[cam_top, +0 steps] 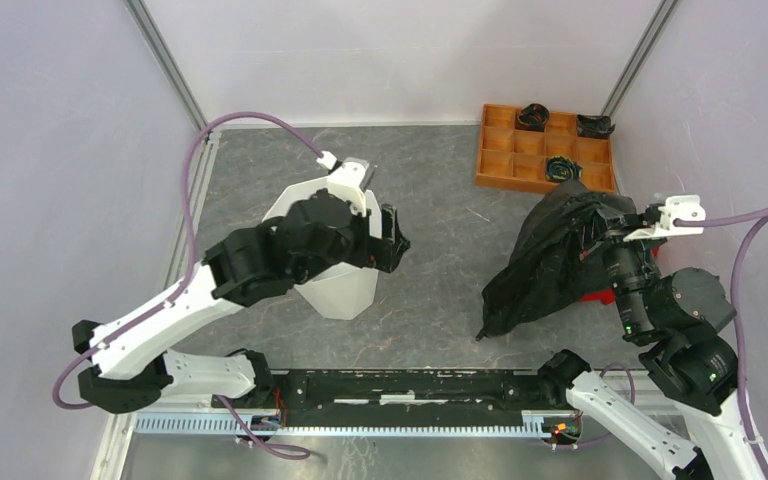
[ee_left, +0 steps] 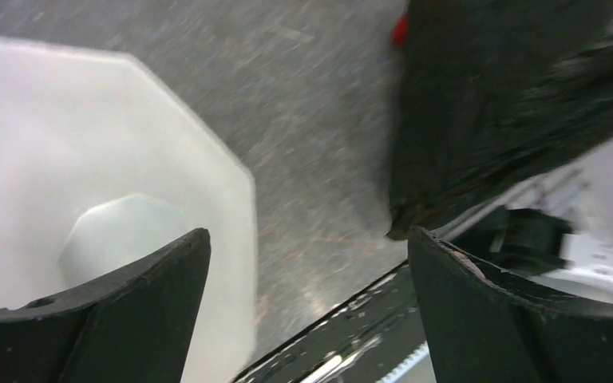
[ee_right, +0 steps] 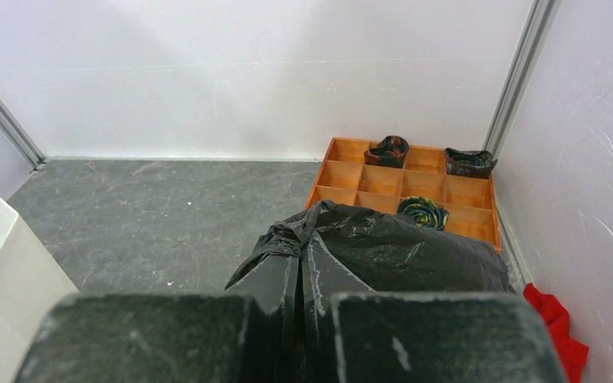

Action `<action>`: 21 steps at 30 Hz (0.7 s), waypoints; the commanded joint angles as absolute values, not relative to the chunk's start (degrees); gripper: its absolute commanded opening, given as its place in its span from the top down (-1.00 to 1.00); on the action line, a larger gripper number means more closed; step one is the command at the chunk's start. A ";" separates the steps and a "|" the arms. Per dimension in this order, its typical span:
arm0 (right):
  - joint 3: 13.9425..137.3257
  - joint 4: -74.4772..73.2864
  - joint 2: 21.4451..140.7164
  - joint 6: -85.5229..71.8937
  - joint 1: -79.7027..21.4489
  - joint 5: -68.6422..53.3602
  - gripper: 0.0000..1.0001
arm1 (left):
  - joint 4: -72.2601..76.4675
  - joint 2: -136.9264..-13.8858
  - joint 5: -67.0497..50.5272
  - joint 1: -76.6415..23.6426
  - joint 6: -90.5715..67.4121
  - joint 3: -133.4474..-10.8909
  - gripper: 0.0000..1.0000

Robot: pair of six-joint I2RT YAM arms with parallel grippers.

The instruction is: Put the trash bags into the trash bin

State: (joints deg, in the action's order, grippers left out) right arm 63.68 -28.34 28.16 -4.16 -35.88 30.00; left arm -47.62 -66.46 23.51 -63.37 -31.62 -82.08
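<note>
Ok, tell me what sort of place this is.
Probably a robot test cell, not a home or shop: plain pale panel walls on metal posts enclose a grey marbled tabletop, with staged props, a white octagonal plastic bin and an orange compartmented tray.

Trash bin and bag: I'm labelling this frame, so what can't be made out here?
- trash bin opening: top view, left arm covers it.
- red cloth: top view, trash bag covers most of it.
- orange tray contents: top view, too small to identify.
- Left wrist view: blurred throughout.

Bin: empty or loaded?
Empty: the bin shows a bare white floor in left wrist view; bag outside, held by right gripper.
</note>
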 commanded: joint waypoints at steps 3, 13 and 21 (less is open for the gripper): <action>66.86 -26.46 28.21 -3.63 -35.87 27.98 0.93 | -34.32 -67.98 5.03 -64.30 -28.23 -88.01 -1.00; 72.97 -27.99 29.18 -4.38 -35.81 25.85 0.92 | -26.15 -83.74 21.18 -78.29 -26.46 -88.48 -1.00; 76.20 -27.90 29.09 -4.46 -35.83 24.01 0.90 | -8.16 -82.74 13.42 -80.24 -34.24 -72.31 -1.00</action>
State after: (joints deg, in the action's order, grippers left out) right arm 74.61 -28.42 28.82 -4.29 -35.88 25.54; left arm -19.88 -85.27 14.44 -78.98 -29.41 -76.44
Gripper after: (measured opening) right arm 0.048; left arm 0.996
